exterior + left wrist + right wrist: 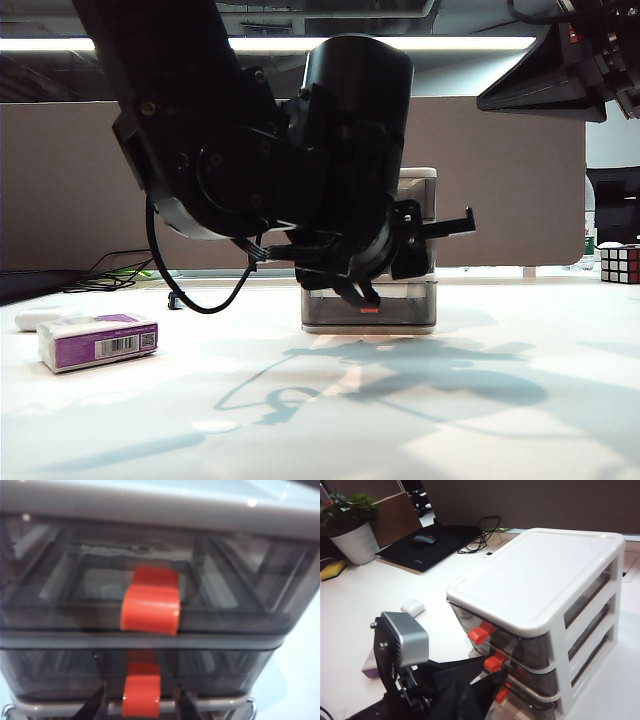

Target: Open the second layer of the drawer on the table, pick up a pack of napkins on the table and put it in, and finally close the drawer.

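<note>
The drawer [421, 190] [540, 565] stands mid-table, and all three tiers look pushed in. In the left wrist view my left gripper [140, 706] is open. Its dark fingertips [95, 707] stand either side of the red-orange handle [141, 695] of the second layer [225, 667], with gaps on both sides. In the exterior view the left arm hides most of the cabinet front. The pack of napkins [97, 340], purple and white, lies on the table [450, 420] at the far left. My right gripper [545, 82] hangs high at the upper right as a dark wedge, and its jaws are unclear.
A white rounded oblong [38, 319] [412, 607] lies behind the napkins. A Rubik's cube [620, 263] sits at the far right. Cables [110, 272] trail at the back left. A potted plant [350, 535] and a black mat with a mouse [427, 545] lie beyond.
</note>
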